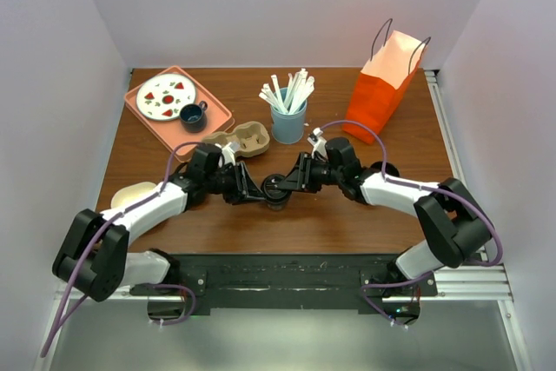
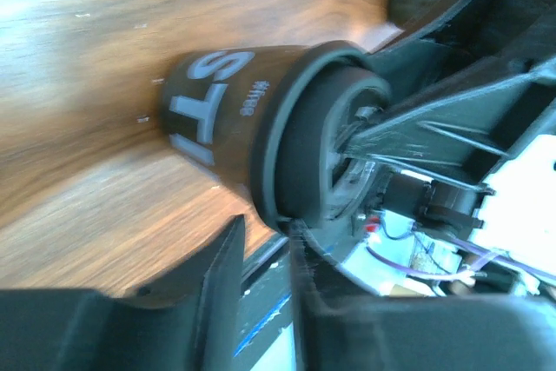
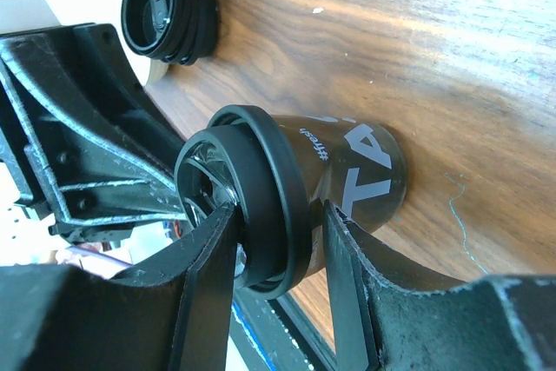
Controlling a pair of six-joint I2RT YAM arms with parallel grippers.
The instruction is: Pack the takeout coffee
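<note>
A black takeout coffee cup (image 1: 278, 190) with white lettering stands at mid-table between both arms. Its black lid (image 3: 261, 197) is on it. My right gripper (image 3: 280, 215) is shut on the cup's top: one finger lies across the lid, the other presses the cup wall (image 3: 365, 171) just under the rim. My left gripper (image 2: 265, 234) comes in from the other side with its jaws a narrow gap apart. Only the table's edge and the floor show between them, and the lid rim (image 2: 291, 171) sits at the tip of one finger. In the top view the left gripper (image 1: 259, 193) and right gripper (image 1: 293, 182) flank the cup.
A cardboard cup carrier (image 1: 244, 138) lies just behind the cup, a blue holder of stirrers (image 1: 288, 117) beside it, and an orange paper bag (image 1: 384, 93) at the back right. A pink tray (image 1: 139, 115) with plate and mug sits back left. Another black lid (image 3: 165, 10) lies on the table.
</note>
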